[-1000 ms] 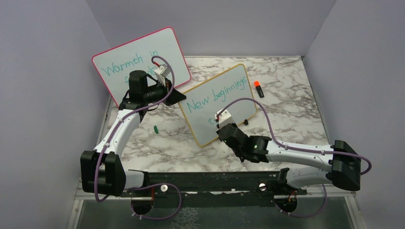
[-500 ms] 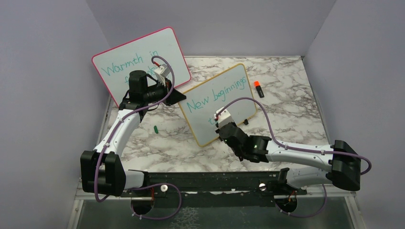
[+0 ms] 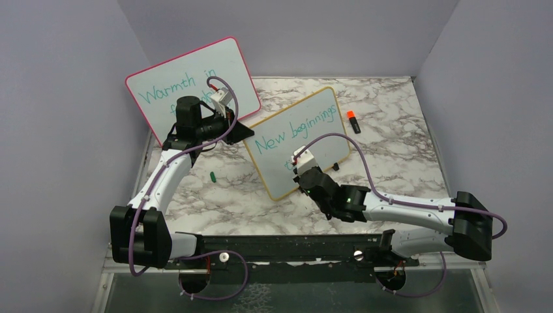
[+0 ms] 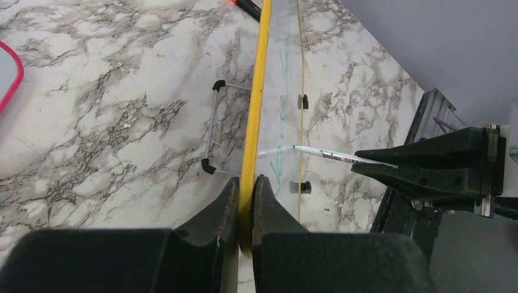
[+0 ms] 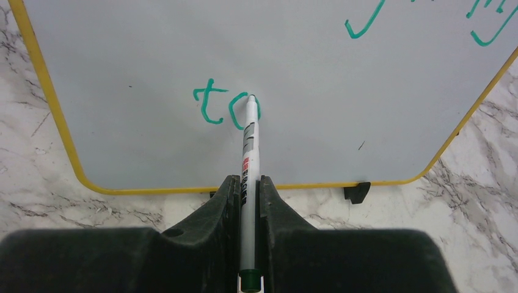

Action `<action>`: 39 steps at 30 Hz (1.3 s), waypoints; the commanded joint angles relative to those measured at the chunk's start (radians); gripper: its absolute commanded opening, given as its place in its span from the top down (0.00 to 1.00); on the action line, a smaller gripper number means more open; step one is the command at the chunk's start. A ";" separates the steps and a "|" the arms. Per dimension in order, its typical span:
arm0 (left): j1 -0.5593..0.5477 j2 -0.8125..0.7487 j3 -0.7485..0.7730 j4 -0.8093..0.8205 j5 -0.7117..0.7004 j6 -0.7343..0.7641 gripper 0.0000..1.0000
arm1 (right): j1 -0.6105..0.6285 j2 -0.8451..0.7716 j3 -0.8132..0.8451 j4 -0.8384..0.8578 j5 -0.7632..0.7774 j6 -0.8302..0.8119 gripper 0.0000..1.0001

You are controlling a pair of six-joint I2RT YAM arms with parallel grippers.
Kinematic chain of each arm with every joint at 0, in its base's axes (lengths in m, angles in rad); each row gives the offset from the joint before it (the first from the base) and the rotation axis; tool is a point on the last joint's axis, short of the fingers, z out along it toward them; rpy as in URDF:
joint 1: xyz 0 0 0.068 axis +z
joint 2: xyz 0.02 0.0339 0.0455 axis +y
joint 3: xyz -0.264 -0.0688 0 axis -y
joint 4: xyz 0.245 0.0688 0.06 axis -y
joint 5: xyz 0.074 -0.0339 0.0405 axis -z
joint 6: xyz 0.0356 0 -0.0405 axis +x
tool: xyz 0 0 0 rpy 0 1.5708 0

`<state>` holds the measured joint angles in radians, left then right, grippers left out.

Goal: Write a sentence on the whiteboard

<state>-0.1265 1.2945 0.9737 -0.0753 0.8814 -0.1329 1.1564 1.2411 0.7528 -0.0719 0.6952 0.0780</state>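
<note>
The yellow-framed whiteboard (image 3: 300, 140) stands tilted on the marble table. It reads "New beginnings" in teal, with a second line "to" (image 5: 225, 108) under it. My left gripper (image 4: 247, 183) is shut on the board's yellow edge (image 4: 256, 104) at its left end. My right gripper (image 5: 247, 183) is shut on a white marker (image 5: 248, 152) with a green end; its tip touches the board at the "o". In the top view the right gripper (image 3: 301, 171) sits over the board's lower part and hides most of the second line.
A larger pink-framed whiteboard (image 3: 163, 78) reading "Warmth in" stands at the back left behind my left arm. An orange-capped marker (image 3: 353, 120) lies right of the yellow board. A small green cap (image 3: 213, 175) lies on the table left of it.
The right gripper with the marker has shifted slightly up and left along the board. The left arm and the board have not moved.
</note>
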 commanded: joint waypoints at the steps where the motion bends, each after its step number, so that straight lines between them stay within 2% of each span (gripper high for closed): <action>1: 0.002 0.014 -0.025 -0.035 -0.117 0.067 1.00 | -0.006 -0.002 0.033 0.034 -0.073 -0.004 1.00; 7: 0.002 0.014 -0.025 -0.035 -0.119 0.067 1.00 | -0.006 -0.020 0.025 -0.001 -0.071 0.000 1.00; 17: 0.002 0.011 -0.027 -0.035 -0.119 0.068 1.00 | -0.040 -0.068 -0.010 -0.056 0.016 0.031 1.00; 23: 0.002 0.012 -0.027 -0.035 -0.119 0.068 1.00 | -0.073 -0.097 -0.031 -0.048 0.000 0.031 1.00; 39: 0.002 0.021 -0.026 -0.035 -0.119 0.068 1.00 | -0.093 -0.050 -0.033 -0.005 -0.051 0.022 1.00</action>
<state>-0.1268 1.2942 0.9737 -0.0753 0.8818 -0.1329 1.0714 1.1770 0.7300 -0.1112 0.6640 0.0967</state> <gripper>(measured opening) 0.086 0.168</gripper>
